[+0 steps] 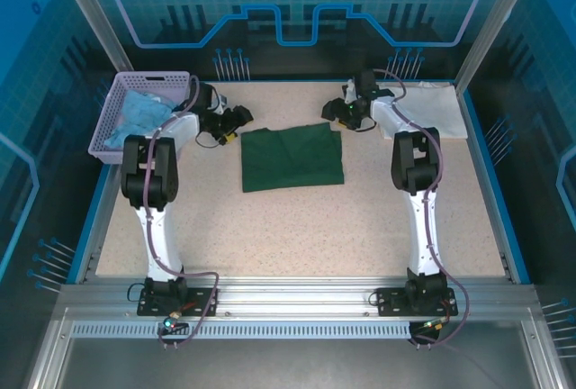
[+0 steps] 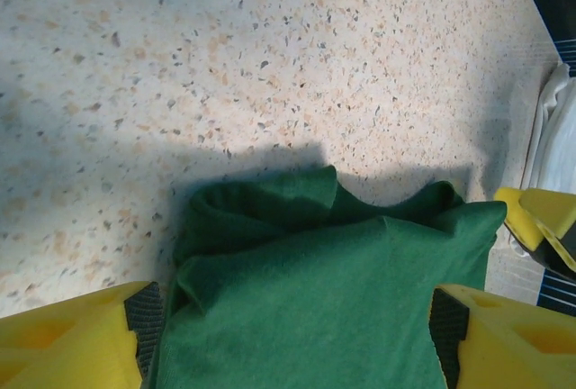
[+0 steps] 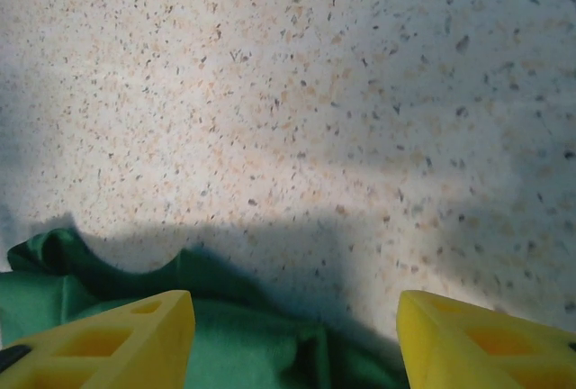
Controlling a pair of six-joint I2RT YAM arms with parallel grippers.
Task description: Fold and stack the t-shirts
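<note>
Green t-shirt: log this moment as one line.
dark green cloth t-shirt: folded, mid-table | left claw: open, at its far-left corner | right claw: open, at its far-right corner | white cloth t-shirt: far right

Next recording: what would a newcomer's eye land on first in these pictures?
The dark green t-shirt, folded into a rough rectangle, lies mid-table, with the left claw and right claw open at its far corners. A purple basket holding pale blue cloth sits at the far left corner; a white t-shirt lies at the far right.

Speckled beige table [image 1: 297, 227] inside blue-lit walls [image 1: 297, 11], aluminium frame [image 1: 297, 294] in front.
</note>
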